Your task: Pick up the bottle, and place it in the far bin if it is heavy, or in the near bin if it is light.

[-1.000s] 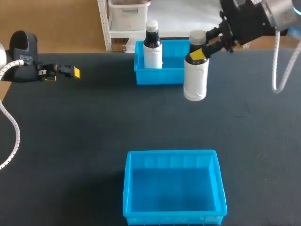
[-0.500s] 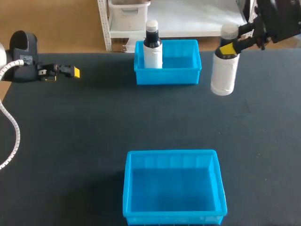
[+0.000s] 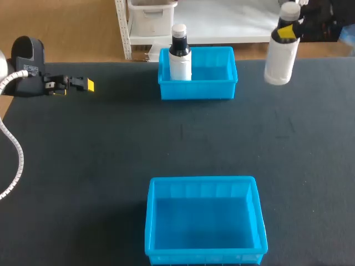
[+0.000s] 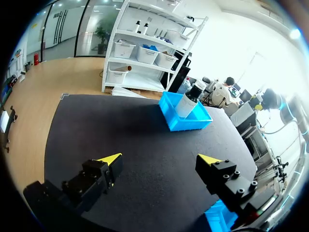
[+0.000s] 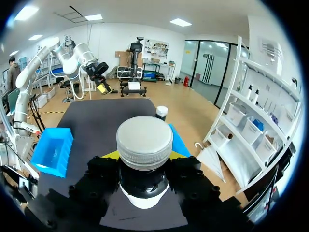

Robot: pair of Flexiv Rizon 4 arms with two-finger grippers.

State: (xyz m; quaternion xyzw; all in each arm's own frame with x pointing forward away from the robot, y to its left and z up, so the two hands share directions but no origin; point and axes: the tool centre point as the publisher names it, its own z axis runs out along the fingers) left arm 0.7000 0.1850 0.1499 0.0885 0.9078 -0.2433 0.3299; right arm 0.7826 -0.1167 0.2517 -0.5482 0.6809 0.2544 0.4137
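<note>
The right gripper [image 3: 288, 31] clenches the bottle [image 3: 278, 64] at its neck, body hanging below the jaws, presumably to feel its weight; the left gripper [image 4: 161, 160] idles, jaws released.

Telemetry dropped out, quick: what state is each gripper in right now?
Left gripper: open, holding nothing.
Right gripper: shut on the white bottle, gripped at its neck.

A dark worktop [image 3: 111, 144] stands on a pale wooden floor [image 3: 66, 27], with white shelving [image 3: 222, 22] holding boxes [image 3: 151, 18] beyond its far edge, amid white walls [image 5: 120, 38], glass doors [image 5: 210, 60] and ceiling light panels [image 5: 180, 22].
</note>
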